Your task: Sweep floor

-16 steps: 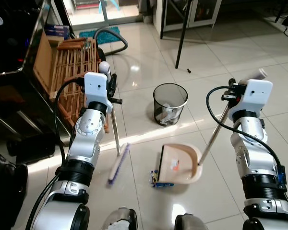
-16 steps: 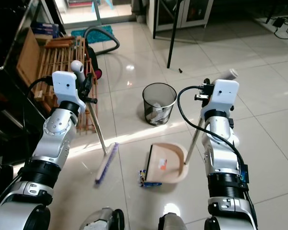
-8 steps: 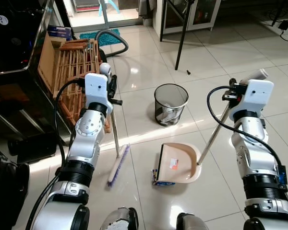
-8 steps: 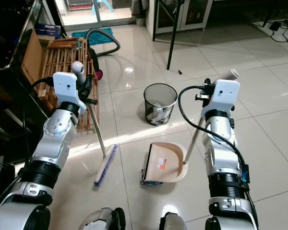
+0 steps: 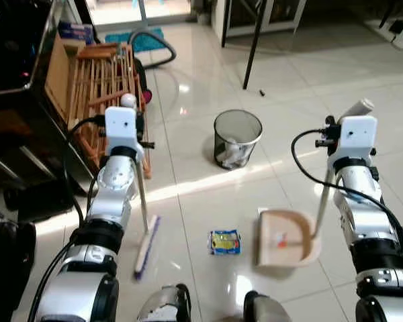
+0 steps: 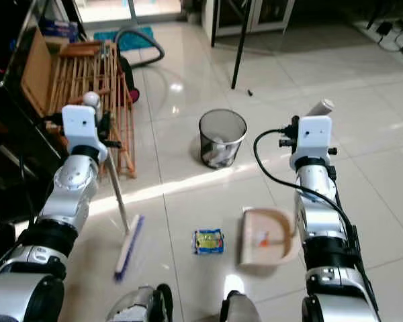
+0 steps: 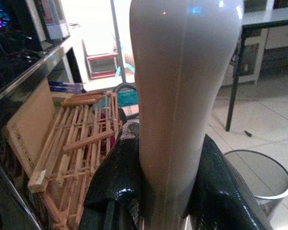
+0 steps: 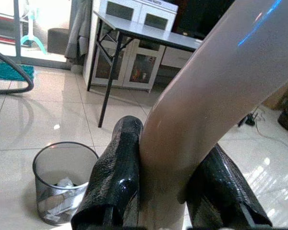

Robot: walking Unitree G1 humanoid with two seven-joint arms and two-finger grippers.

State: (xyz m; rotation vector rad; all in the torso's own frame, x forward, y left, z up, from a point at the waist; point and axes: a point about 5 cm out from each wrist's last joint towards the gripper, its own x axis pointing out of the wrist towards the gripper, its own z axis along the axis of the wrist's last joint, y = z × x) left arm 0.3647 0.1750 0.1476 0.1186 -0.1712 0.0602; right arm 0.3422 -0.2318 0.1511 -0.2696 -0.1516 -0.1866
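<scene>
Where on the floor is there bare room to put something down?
Bare tile lies between the wire bin and the yellow packet, and also between the broom head and that packet. It is crowded along the wooden rack on the robot's left, and around the dustpan.

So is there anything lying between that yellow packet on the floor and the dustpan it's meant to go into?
Nothing visible does. The yellow packet lies on bare tile just beside the dustpan, with a small gap between them. The broom head rests on the packet's far side from the pan.
</scene>
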